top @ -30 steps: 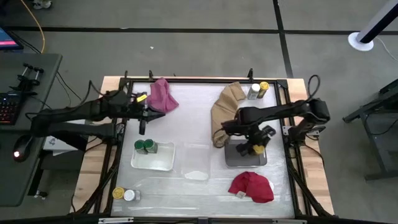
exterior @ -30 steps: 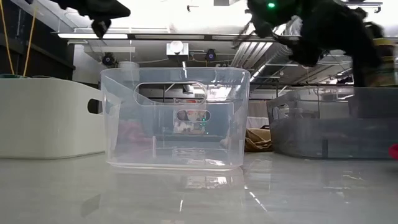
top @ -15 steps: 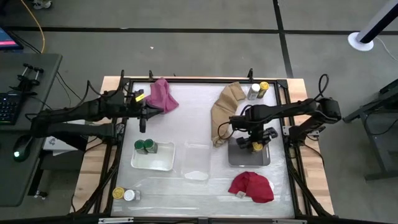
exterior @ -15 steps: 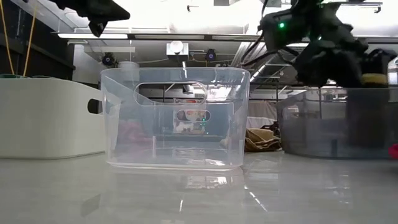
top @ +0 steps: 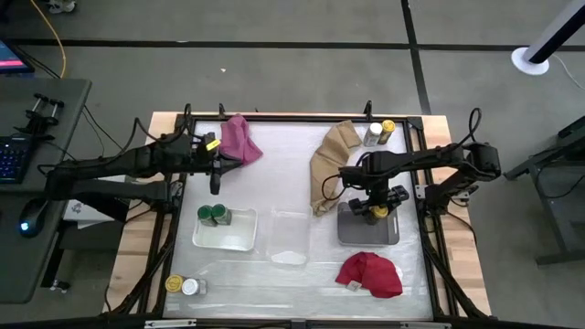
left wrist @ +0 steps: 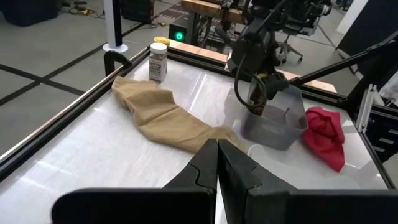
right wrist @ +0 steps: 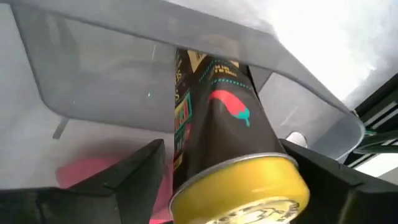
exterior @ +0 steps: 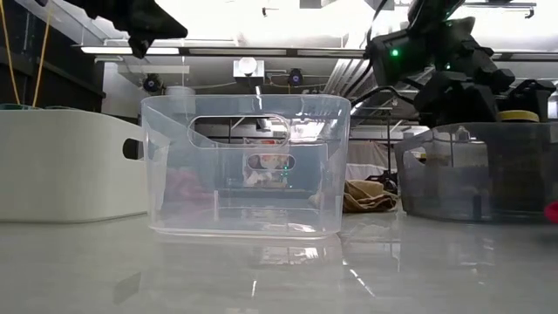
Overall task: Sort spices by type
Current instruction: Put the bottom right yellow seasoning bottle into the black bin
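Over the grey tray, right gripper releasing yellow-lidded jar

Dark amber cylindrical jar with yellow lid, red chili on its label, sits loose between the right gripper's two dark fingers. Translucent grey plastic tray just behind; pinkish blur below.

Two dark jointed arms, black cables looping off right arm; green indicator light; yellow tag near left hand
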Robot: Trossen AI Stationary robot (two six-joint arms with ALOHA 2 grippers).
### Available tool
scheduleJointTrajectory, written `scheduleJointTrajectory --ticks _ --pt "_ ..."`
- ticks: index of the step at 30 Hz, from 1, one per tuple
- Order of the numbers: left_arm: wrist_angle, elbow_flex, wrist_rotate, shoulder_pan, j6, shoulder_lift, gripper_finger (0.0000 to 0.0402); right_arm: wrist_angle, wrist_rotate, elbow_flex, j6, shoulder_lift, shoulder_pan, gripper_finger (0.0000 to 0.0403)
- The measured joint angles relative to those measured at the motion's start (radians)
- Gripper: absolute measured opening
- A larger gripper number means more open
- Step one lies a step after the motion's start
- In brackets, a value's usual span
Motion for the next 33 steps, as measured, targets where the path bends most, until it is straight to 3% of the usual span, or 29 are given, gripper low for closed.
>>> scheduleJointTrajectory --ticks 9,17,22,26,30,31,33 --pt "-0.001 0.000 0.000 0.000 0.000 0.004 0.0000 -0.067 -0.057 0.012 -0.065 -0.048 0.001 0.0305" --pt "-0.032 0.000 -0.005 0.000 0.010 0.004 0.0000 -0.213 -0.054 0.157 -0.096 -0.174 0.001 0.0306" --pt "-0.055 0.000 -0.007 0.000 0.009 0.004 0.0000 -0.207 0.099 0.221 -0.009 -0.239 0.036 0.0297" --pt "-0.066 0.000 -0.008 0.000 -0.008 0.004 0.0000 -0.208 0.239 0.213 0.063 -0.242 0.116 0.0218" --pt "-0.077 0.000 -0.009 0.000 -0.009 0.004 0.0000 -0.203 0.337 0.210 0.146 -0.245 0.214 0.0052" --pt "-0.076 0.000 -0.013 0.000 -0.009 0.004 0.0000 -0.201 0.365 0.210 0.169 -0.249 0.239 0.0027" --pt "-0.076 0.000 -0.025 0.000 -0.009 0.004 0.0000 -0.199 0.417 0.210 0.230 -0.257 0.280 0.0018"
